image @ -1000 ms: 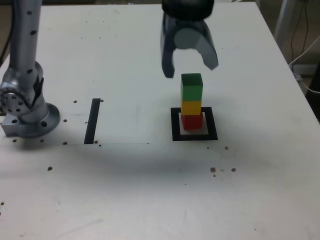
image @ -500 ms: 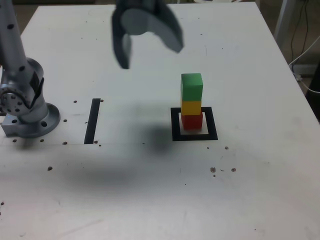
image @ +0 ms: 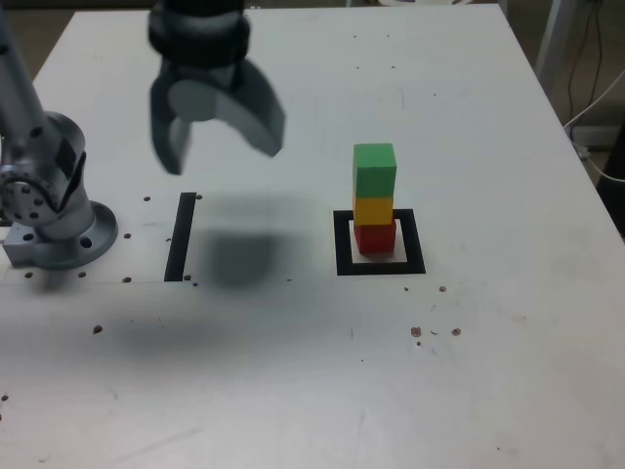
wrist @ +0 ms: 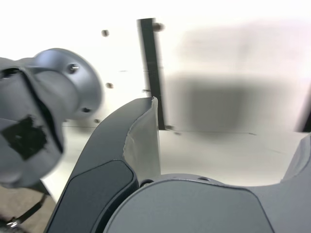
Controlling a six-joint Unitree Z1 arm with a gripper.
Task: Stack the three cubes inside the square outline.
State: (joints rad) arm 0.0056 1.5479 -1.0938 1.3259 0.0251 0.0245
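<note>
Stack done: green cube (image: pixel 374 168) on yellow cube (image: pixel 373 209) on red cube (image: pixel 373 237), upright inside the square outline (image: pixel 342 244).
You see the gripper (image: pixel 221 147) empty, jaws spread wide, hanging well off toward the exterior view's left above the tape strip (image: pixel 181 236) (nothing between them). Arm base (image: pixel 51 210) sits further left; table (image: pixel 488 371) otherwise bare.

We see pincer (image: pixel 220 147): two dark slate-grey curved claws, pale grey inner pads, black collar | arm base (image: pixel 54 210): silver-grey metal, round flange, small dark screws | link: silver tube with dark dots
</note>
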